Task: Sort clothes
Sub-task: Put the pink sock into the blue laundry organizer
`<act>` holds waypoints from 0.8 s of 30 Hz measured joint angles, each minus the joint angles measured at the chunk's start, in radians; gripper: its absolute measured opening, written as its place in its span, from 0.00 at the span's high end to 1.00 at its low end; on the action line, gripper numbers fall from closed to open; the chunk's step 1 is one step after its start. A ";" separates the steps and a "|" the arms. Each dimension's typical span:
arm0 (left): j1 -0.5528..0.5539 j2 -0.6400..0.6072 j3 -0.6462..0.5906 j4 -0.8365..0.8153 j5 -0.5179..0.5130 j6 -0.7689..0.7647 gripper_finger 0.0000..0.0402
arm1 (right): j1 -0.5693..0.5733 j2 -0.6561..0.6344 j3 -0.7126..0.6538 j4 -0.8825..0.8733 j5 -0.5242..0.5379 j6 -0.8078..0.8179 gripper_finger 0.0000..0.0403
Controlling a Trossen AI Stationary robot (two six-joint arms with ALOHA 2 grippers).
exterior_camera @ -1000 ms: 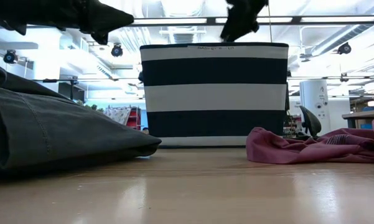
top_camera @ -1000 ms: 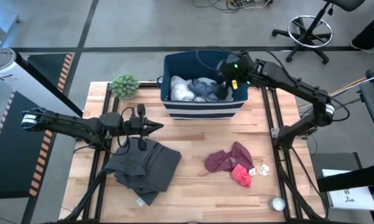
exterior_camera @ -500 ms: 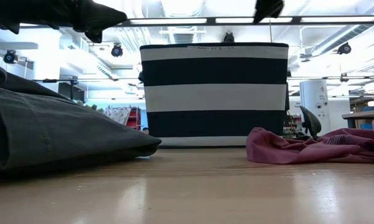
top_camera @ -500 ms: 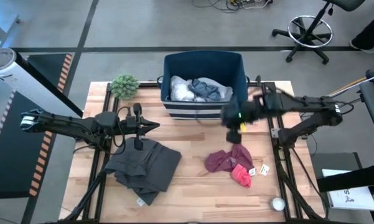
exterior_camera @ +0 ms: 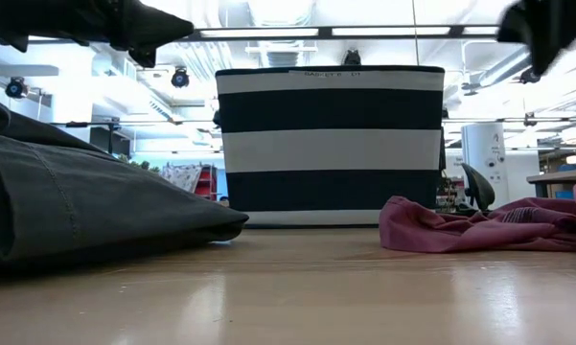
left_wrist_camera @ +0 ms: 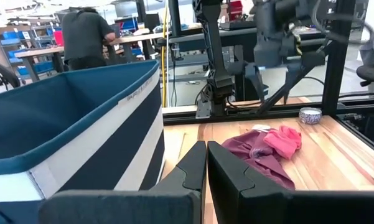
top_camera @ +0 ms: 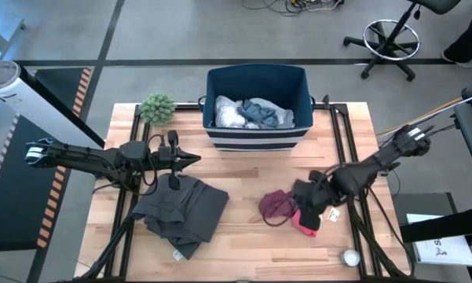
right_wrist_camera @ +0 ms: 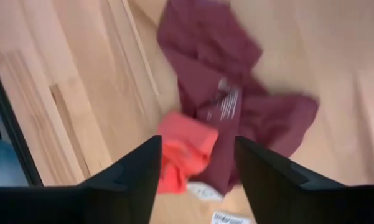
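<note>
High view shows my right claw has swung off the navy striped bin, where it hung a second ago, and now sits low over the maroon garment and the pink sock near the right front of the counter. I read that as one drop finished: a pale and a grey-blue piece lie bunched in the bin, and I'm lining up for the next pick. In the right wrist view the two fingers stand spread with nothing between them, the sock and the maroon cloth framed in the gap below. The maroon piece is crumpled and loosely folded on itself, a pale printed patch showing on it, the sock touching its edge. Small white tags lie just beside them. My left claw hangs pressed together and empty above the far edge of the dark grey garment, which lies in a rumpled heap at the left front, not yet sorted
</note>
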 joint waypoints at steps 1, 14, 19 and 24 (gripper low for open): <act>0.000 0.000 0.000 0.001 0.000 -0.005 1.00 | 0.009 0.000 -0.021 0.013 -0.011 0.024 0.47; 0.000 0.008 0.000 -0.002 0.000 -0.027 1.00 | 0.019 0.000 -0.317 0.279 -0.106 0.097 0.36; 0.000 0.009 0.000 -0.007 0.000 -0.028 1.00 | 0.019 0.000 -0.386 0.407 -0.115 0.102 0.36; 0.000 0.011 0.000 -0.009 0.000 -0.030 1.00 | 0.018 0.000 -0.407 0.446 -0.078 0.098 0.39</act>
